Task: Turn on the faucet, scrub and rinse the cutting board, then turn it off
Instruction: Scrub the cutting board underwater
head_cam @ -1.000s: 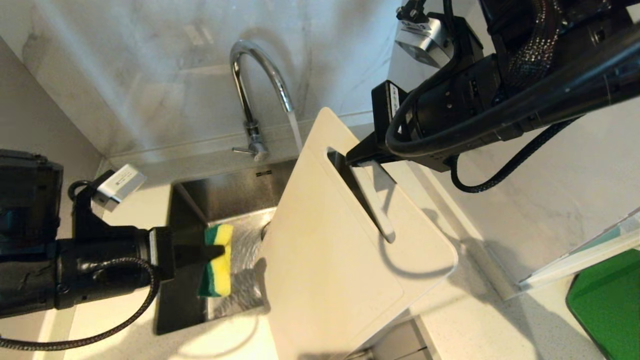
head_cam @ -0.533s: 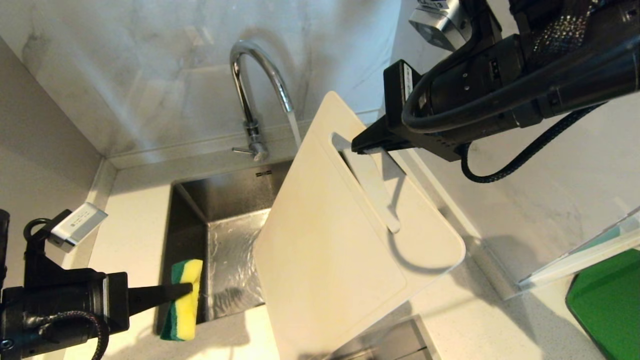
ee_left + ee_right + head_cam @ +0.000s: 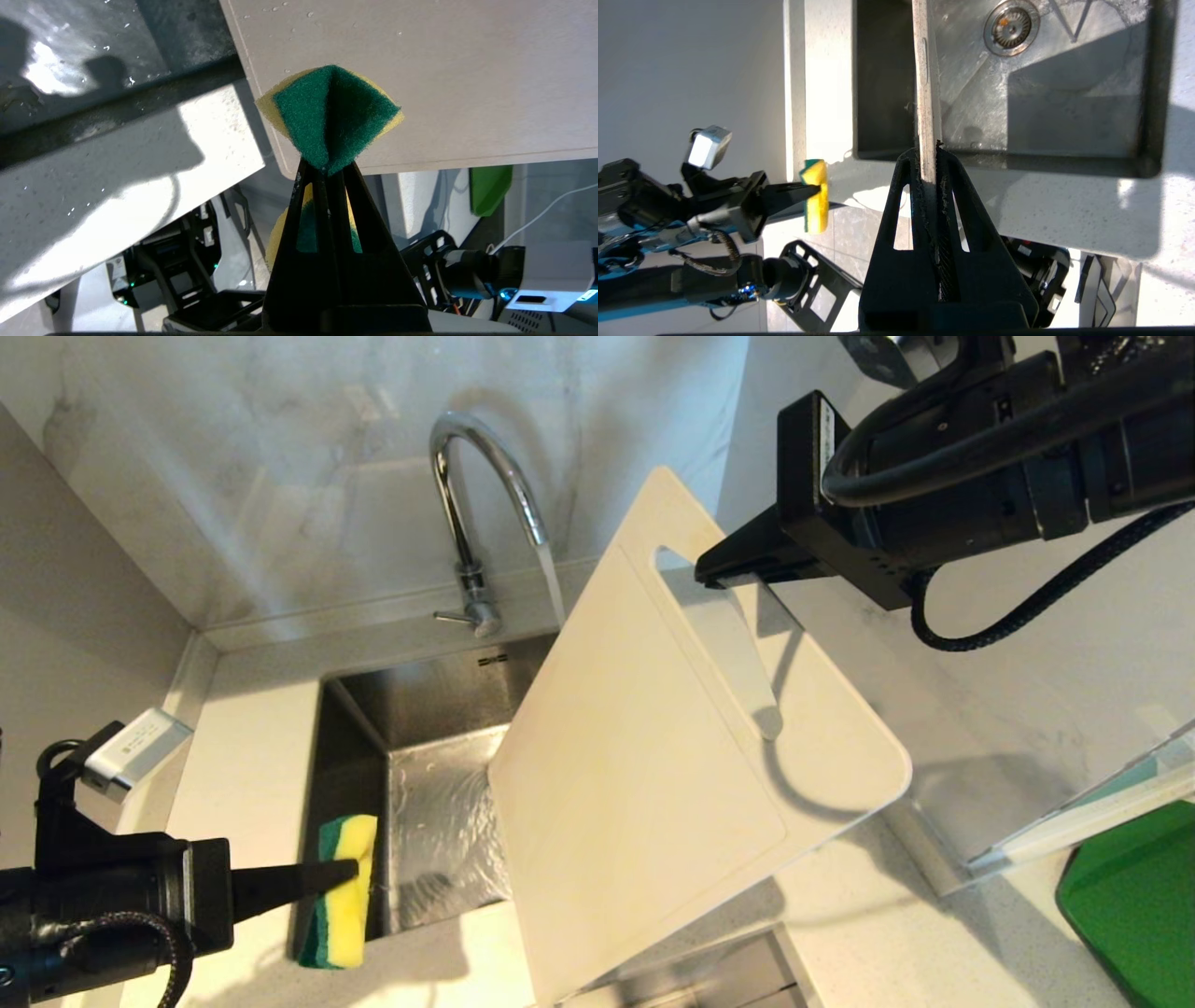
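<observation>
Over the sink (image 3: 355,728) in head view: cutting board (image 3: 653,784) held tilted, slot-handle end up toward the wall, lower corner down past the front surface (image 3: 934,933) edge. Right tool (image 3: 714,574) clamped on the board's handle bar at the slot, coming in from upper right. Faucet (image 3: 485,476) behind the basin at the wall, water stream running from the spout, falling just behind the board's upper left edge. Wet basin floor visible left of the board. Left tool (image 3: 341,877) low at left, pinched on a yellow-green sponge (image 3: 341,891), sponge at the basin's front-left rim, apart from the board. Green mat (image 3: 1134,896) at far right on the surface.

From left wrist: left tool (image 3: 327,170) narrow, squeezing the sponge (image 3: 329,112) so the green scouring side folds into a wedge, yellow showing at the edges. Board (image 3: 444,70) face fills the background behind the sponge, a few droplets on it; contact cannot be told. Sink (image 3: 70,60) rim and pale surface (image 3: 117,186) off to one side.

From right wrist: right tool (image 3: 927,163) closed on the board (image 3: 926,70), seen edge-on as a thin pale strip running away over the sink (image 3: 1064,116). Drain strainer (image 3: 1011,25) beside the board's edge. Left tool (image 3: 815,189) and sponge (image 3: 816,200) visible beyond the sink's corner, clear of the board.
</observation>
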